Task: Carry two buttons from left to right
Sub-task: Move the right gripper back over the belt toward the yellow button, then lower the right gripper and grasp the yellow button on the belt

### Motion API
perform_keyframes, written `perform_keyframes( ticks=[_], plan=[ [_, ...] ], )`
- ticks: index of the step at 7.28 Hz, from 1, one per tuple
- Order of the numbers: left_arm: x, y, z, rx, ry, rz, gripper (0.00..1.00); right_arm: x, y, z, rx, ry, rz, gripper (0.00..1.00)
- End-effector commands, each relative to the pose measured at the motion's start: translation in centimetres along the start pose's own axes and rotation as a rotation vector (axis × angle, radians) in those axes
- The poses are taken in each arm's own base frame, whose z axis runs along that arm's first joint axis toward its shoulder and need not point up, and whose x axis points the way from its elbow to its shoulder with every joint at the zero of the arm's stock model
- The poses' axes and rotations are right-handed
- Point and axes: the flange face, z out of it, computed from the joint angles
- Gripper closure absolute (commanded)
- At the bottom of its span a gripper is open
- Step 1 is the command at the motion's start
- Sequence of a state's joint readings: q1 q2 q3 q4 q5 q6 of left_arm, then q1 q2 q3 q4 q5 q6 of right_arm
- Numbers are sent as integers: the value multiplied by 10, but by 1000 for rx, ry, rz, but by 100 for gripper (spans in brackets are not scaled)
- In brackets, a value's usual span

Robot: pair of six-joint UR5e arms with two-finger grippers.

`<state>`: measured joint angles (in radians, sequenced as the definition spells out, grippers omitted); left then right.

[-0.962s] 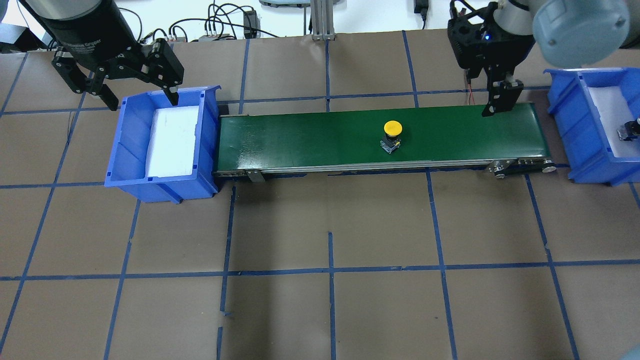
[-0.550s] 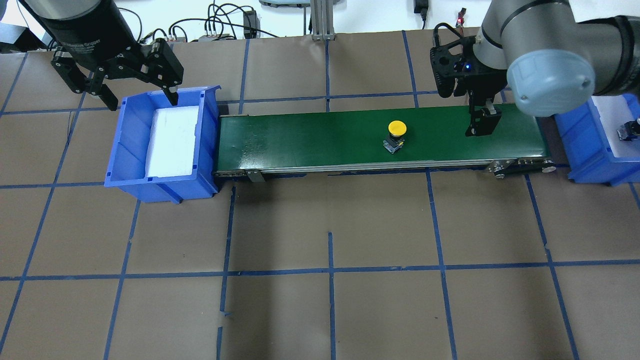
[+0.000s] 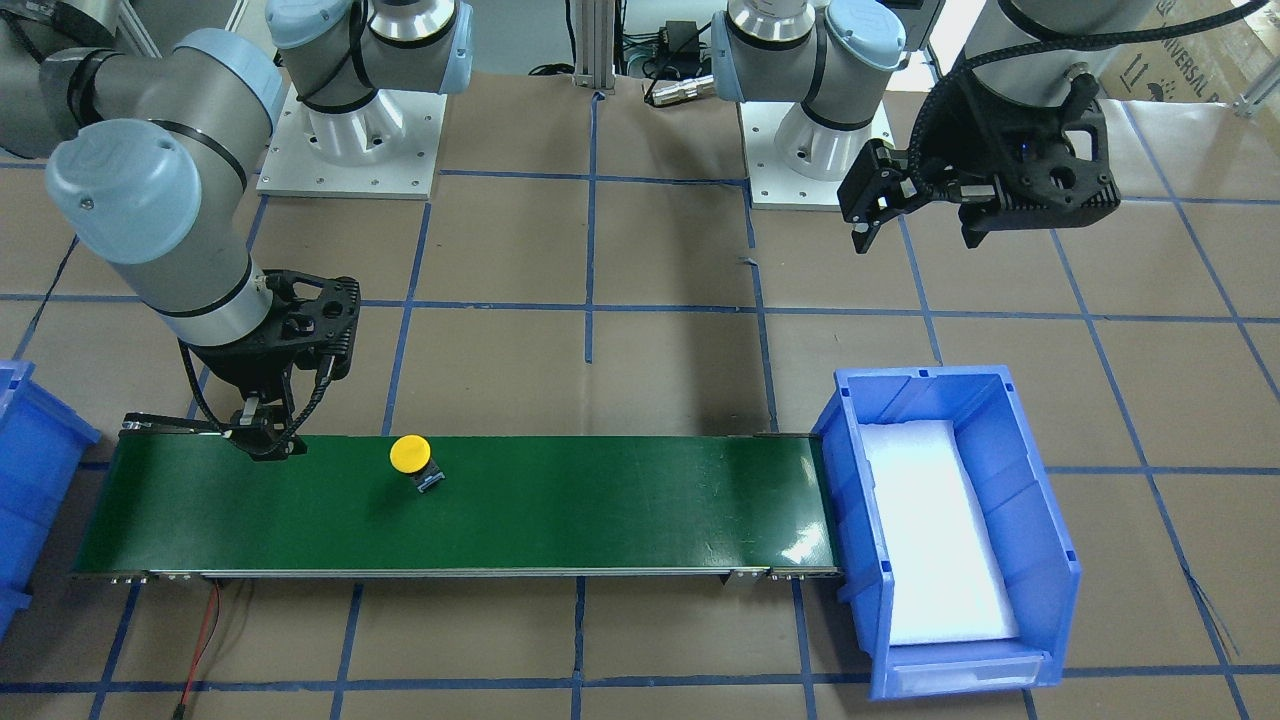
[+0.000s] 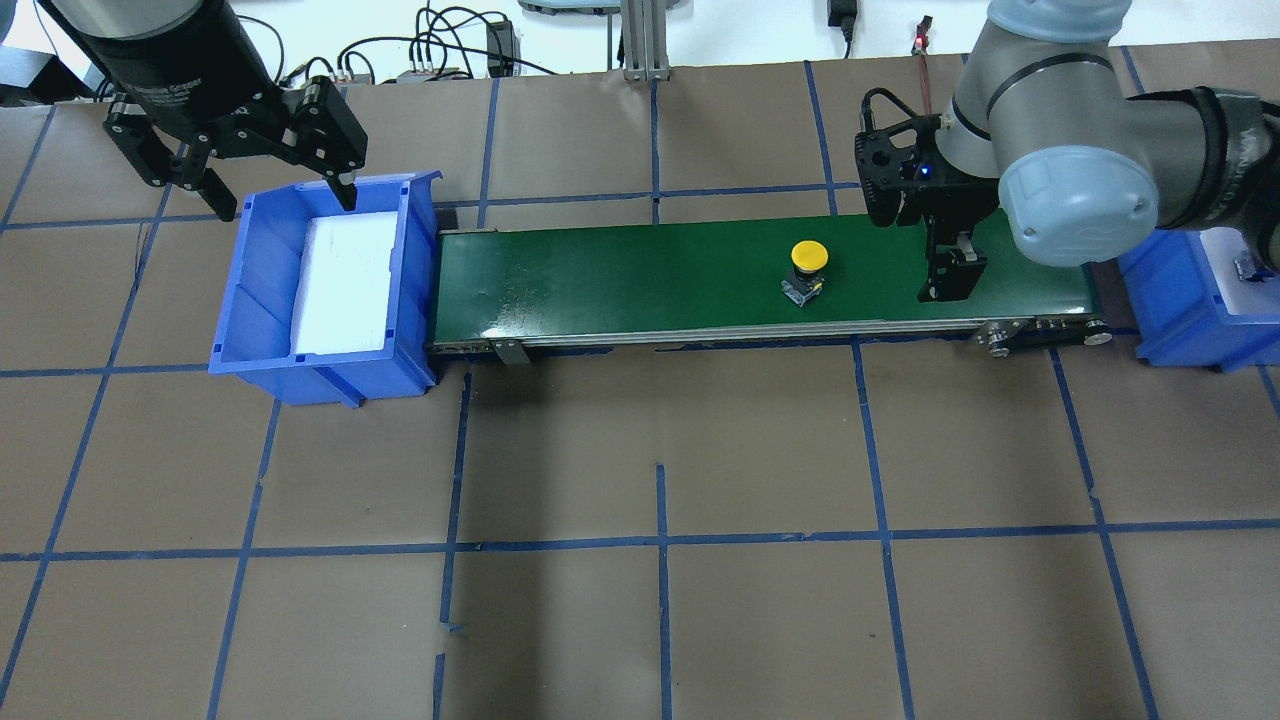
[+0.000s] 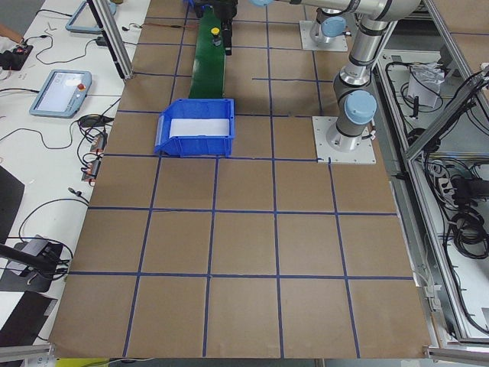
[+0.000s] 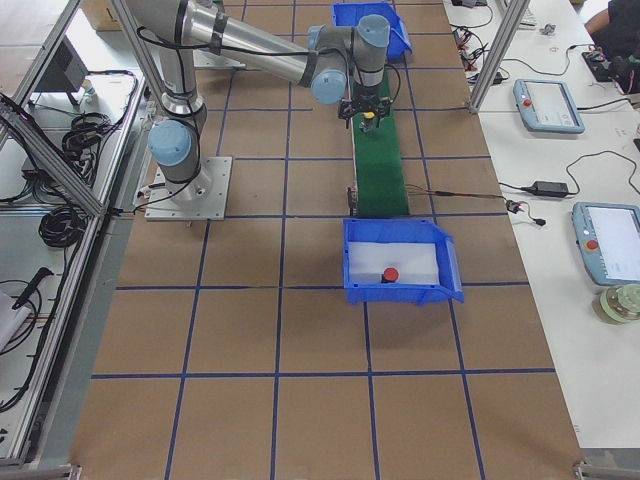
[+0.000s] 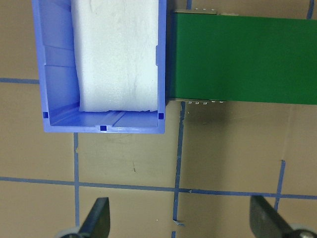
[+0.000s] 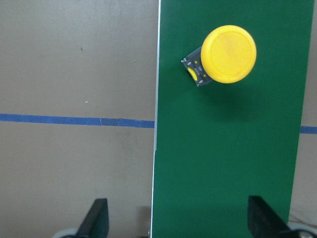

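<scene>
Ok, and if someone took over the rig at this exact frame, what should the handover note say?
The left gripper is open and empty, at the far rim of the left bin, which shows no button.
The right gripper is open and empty, over the belt on the right-end side of the yellow button.
Done: the red button lies in the right bin.
Left to do: move the yellow button from the belt into the right bin.

The arms are silver-grey tubes with pale blue joint caps on white base plates. The left end effector and right end effector are black linkages. A blue light glows above the right one's fingers.
</scene>
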<state>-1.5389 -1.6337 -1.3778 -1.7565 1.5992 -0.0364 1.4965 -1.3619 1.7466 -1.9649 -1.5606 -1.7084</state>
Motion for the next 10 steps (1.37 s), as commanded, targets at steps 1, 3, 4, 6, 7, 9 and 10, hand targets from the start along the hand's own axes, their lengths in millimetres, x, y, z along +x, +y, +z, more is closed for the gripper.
perform_keyframes(
  ticks=[1, 3, 4, 6, 7, 9, 10],
  plan=[
    [0, 0, 1, -1, -1, -1, 0, 15, 26, 3, -3, 3, -1, 0],
    [0, 0, 0, 2, -1, -1, 0, 19, 25, 4, -8, 0, 11, 0],
    [0, 1, -1, 2, -2, -1, 0, 19, 24, 6, 0, 0, 16, 0],
    [0, 1, -1, 3, -1, -1, 0, 20, 3, 14, 1, -5, -3, 0],
    [0, 1, -1, 3, -1, -1, 0, 19, -26, 16, -8, 15, -45, 1],
    [0, 1, -1, 3, -1, -1, 0, 20, -37, 26, -9, 29, -41, 1],
    [0, 1, -1, 3, -1, -1, 0, 21, -37, 28, -11, 33, -41, 1]
  ],
)
